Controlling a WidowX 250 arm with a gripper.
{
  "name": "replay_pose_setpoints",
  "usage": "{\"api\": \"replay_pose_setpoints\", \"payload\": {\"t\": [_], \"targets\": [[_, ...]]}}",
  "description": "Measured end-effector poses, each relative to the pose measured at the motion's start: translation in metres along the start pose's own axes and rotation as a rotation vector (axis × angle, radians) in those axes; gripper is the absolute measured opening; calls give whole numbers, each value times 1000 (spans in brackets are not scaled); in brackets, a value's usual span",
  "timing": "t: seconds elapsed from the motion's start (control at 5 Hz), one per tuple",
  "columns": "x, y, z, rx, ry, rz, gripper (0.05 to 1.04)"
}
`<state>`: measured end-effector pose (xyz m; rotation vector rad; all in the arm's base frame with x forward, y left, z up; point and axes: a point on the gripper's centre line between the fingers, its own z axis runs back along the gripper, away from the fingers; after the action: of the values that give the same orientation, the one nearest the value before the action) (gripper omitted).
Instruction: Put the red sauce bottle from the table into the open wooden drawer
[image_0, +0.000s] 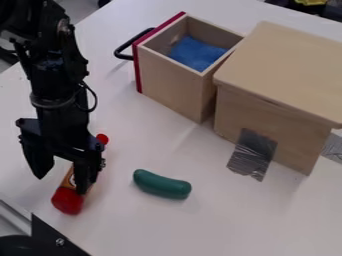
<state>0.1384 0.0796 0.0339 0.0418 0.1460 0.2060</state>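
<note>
While the gripper hangs unclenched by a red bottle, the white table borders grey floor.

A white table spreads under soft light, with faint shadows on its top. Grey floor shows at the upper left; dark items with a yellow patch sit beyond the far edge.

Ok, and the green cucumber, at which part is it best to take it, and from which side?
I would lower the gripper from above and close it across the middle of the green cucumber, on its long sides. It lies lengthwise on the table, and its rounded ends would probably slip more easily.
</note>
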Motion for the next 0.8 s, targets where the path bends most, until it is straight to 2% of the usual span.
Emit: {"api": "replay_pose_setpoints", "payload": {"t": [0.6,0.8], "targets": [[6,11,-26,25,56,32,999],[14,18,-30,25,59,58,965]]}}
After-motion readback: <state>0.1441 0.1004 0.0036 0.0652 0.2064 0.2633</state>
